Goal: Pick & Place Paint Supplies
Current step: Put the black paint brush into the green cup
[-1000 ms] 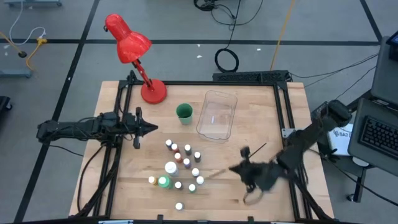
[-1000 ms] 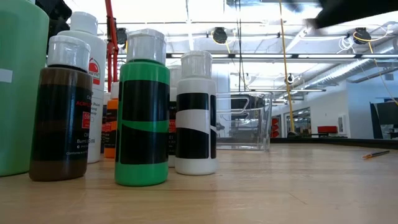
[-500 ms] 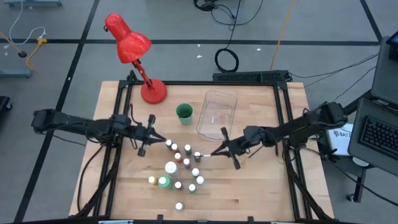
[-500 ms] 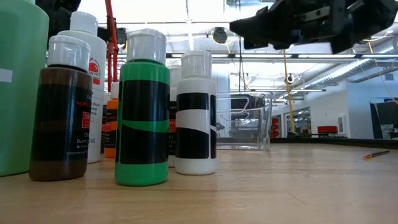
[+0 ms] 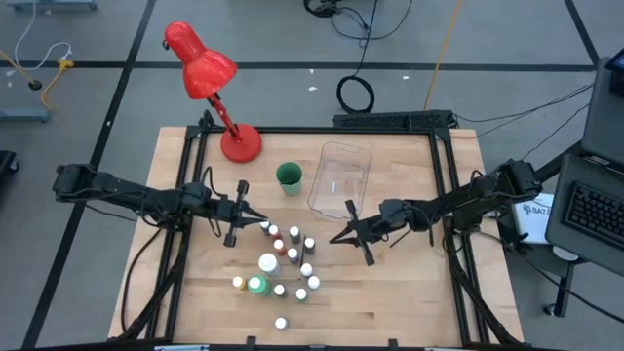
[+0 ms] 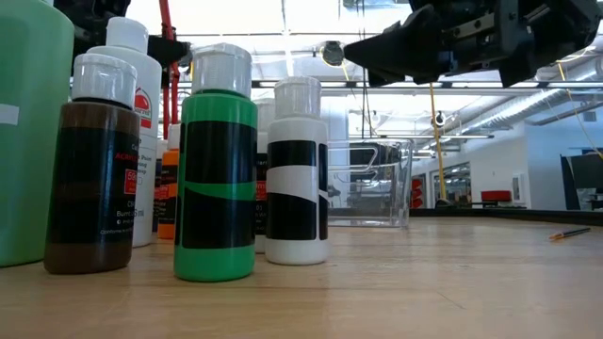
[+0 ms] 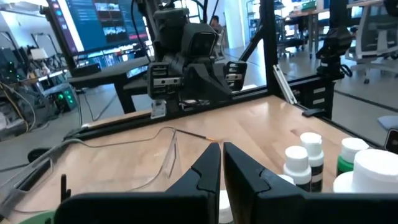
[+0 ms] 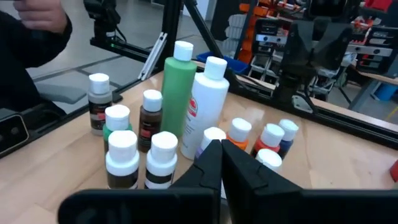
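Observation:
Several small white-capped paint bottles (image 5: 284,255) stand in a cluster on the wooden table, with a bigger white bottle (image 8: 208,102) and a bigger green bottle (image 8: 176,84) among them. A thin brush (image 7: 196,134) lies flat on the table. My left gripper (image 5: 257,218) hovers level just left of the cluster, shut and holding nothing; its closed fingers show in its wrist view (image 7: 221,148). My right gripper (image 5: 334,239) hovers level just right of the cluster, shut with nothing between its fingers (image 8: 221,146), above the bottle caps (image 6: 363,49).
A green cup (image 5: 289,176) and a clear plastic tray (image 5: 341,178) stand behind the bottles. A red desk lamp (image 5: 210,73) has its base at the far left. A black frame (image 5: 444,171) borders the table. Bare wood lies near the front right.
My right gripper has swung from the near right part of the table toward the far edge and the left, and now points level at the bottles. My left gripper has gone toward the right, up to the cluster. The bottles have kept still.

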